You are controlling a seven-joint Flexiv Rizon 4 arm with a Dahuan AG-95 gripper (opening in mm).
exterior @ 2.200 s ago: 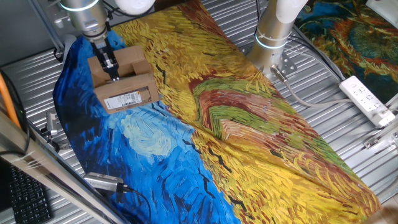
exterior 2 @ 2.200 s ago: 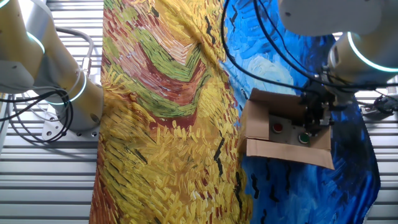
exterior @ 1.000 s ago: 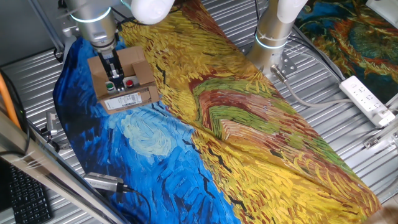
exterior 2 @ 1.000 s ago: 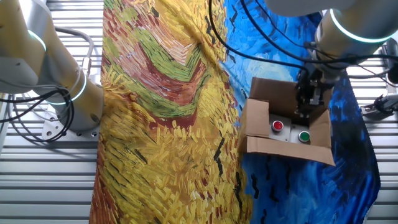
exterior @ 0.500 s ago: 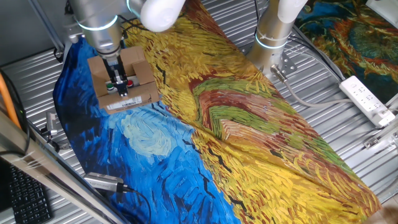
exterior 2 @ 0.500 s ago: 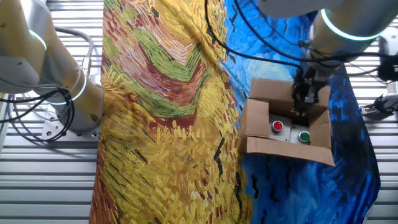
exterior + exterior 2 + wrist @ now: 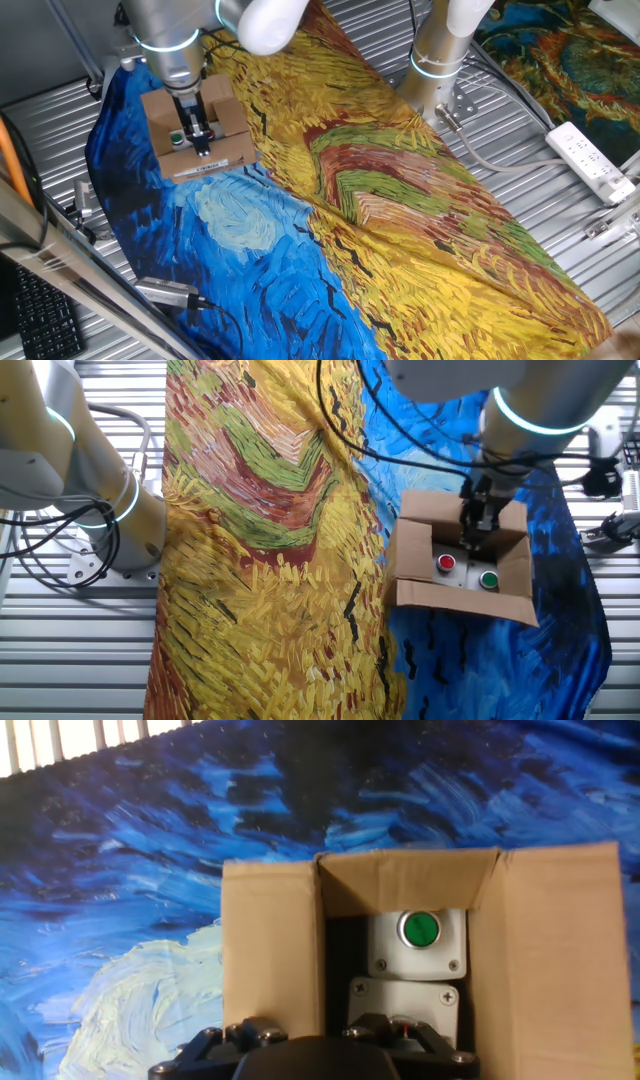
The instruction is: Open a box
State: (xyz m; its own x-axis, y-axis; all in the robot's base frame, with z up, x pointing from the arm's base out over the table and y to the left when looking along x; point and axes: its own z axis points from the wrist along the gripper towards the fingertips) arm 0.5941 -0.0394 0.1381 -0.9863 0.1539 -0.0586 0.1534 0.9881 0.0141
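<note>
The box [image 7: 228, 118] is small brown cardboard and sits on the blue part of the painted cloth. Its top flaps are folded outward. Inside are two white devices, one with a red button [image 7: 445, 563] and one with a green button [image 7: 489, 579]. A white barcode label [image 7: 207, 165] shows on its near side. My gripper [image 7: 203, 146] points down into the open top, fingers close together and holding nothing, just above the devices [image 7: 470, 540]. The hand view looks down into the box [image 7: 270, 950] at the green button [image 7: 419, 929]; my fingertips show at its bottom edge.
The painted cloth [image 7: 400, 230] covers the middle of the ribbed metal table. A second robot base [image 7: 437, 60] stands at the far side. A white power strip [image 7: 592, 160] lies at the right. A metal tool [image 7: 170, 293] lies near the cloth's front edge.
The box's top went from partly covered to open, with the buttons now showing more clearly. My gripper has shifted across the opening, away from the flap it was against, and stayed low.
</note>
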